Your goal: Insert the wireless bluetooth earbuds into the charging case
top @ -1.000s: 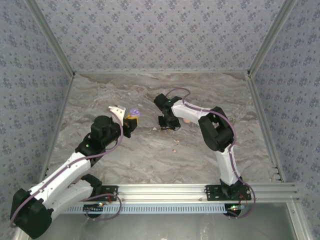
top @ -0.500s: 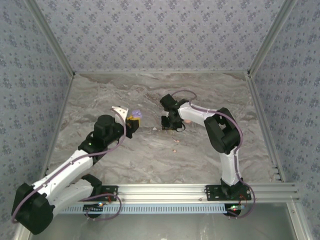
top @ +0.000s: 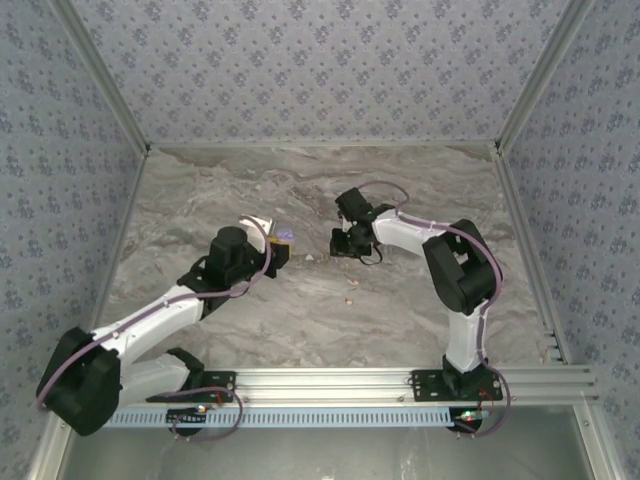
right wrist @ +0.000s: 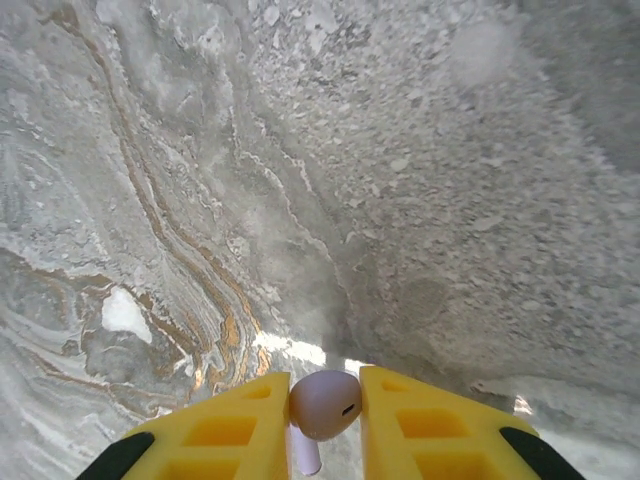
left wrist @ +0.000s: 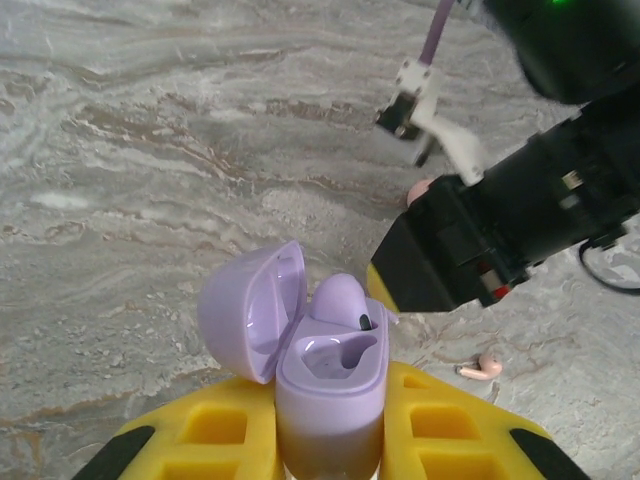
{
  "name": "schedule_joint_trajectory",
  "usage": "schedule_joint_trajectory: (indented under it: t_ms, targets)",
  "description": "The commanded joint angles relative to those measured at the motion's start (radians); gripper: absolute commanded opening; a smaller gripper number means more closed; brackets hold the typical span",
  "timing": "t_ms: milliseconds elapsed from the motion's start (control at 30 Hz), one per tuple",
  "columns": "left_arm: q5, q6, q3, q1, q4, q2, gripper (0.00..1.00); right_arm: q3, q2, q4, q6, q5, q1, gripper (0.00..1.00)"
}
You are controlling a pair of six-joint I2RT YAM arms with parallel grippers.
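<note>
Right pincer (right wrist: pixel 325 388): pinched on a lilac earbud (right wrist: pixel 326 408) above the counter (right wrist: pixel 400 200), with the stem lying back between the fingers. Left pincer (left wrist: pixel 330 430): clamped on the open lilac case (left wrist: pixel 330 392), lid (left wrist: pixel 250 312) tilted back. One bud (left wrist: pixel 341 297) is seated; the other well (left wrist: pixel 338 358) is judged vacant. Pink earbud (left wrist: pixel 482 367): loose on the counter. Handling: the stem is to be lined up over the vacant well, lowered slowly, and released only once seated.

The lilac charging case (left wrist: pixel 330 420) is smooth, glossy plastic, as is the pale earbud (right wrist: pixel 328 405). Yellow pads (left wrist: pixel 445 430) on the left gripper (left wrist: pixel 327 395) and right gripper (right wrist: pixel 322 390) look matt, moulded plastic. The table (right wrist: pixel 400 150) shows a matt, grainy marble-print surface; the near rail (top: pixel 330 380) is brushed metal.
</note>
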Motion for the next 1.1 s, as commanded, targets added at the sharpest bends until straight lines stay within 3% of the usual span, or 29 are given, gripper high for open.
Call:
schedule_joint_trajectory:
  t_ms: [0, 500, 1067]
  targets:
    - [0.017, -0.053, 0.019, -0.010, 0.084, 0.049, 0.21, -0.040, -0.066, 0.075, 0.001, -0.048, -0.022, 0.24]
    - [0.061, -0.181, 0.006, -0.039, 0.315, 0.239, 0.21, -0.216, -0.303, 0.285, 0.003, -0.145, -0.083, 0.24]
    - [0.170, -0.209, -0.032, -0.062, 0.626, 0.324, 0.21, -0.221, -0.498, 0.367, -0.039, -0.255, -0.087, 0.24]
